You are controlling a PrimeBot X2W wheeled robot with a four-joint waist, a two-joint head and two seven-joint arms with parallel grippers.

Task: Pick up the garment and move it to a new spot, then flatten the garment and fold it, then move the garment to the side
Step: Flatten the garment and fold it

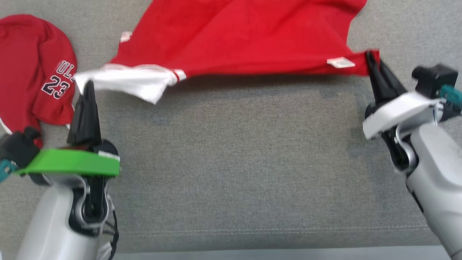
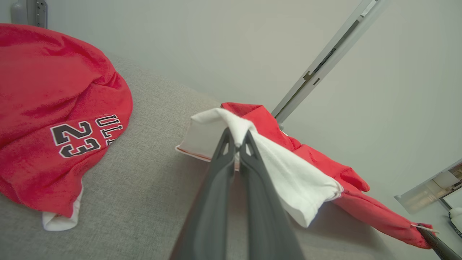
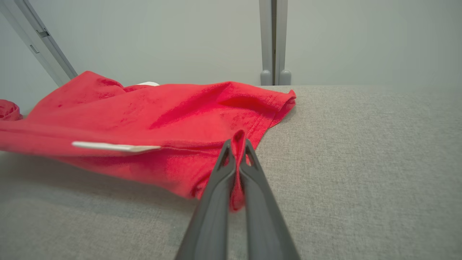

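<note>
The garment (image 1: 234, 39) is a red shirt with a white sleeve, stretched across the far part of the grey cushion between my two grippers. My left gripper (image 1: 88, 86) is shut on the white sleeve end (image 2: 223, 126), with cloth pinched between its dark fingers. My right gripper (image 1: 371, 57) is shut on the red hem corner (image 3: 238, 139), beside a white label (image 3: 115, 146). The near edge hangs lifted off the surface and casts a shadow below, while the far part of the garment (image 3: 173, 104) rests on the cushion.
A second red garment (image 1: 32, 68) printed with the number 23 (image 2: 75, 139) lies bunched at the far left of the grey cushion (image 1: 231, 162). A wall with metal rails (image 3: 273, 39) stands behind the cushion. The cushion's front seam (image 1: 252, 230) runs near me.
</note>
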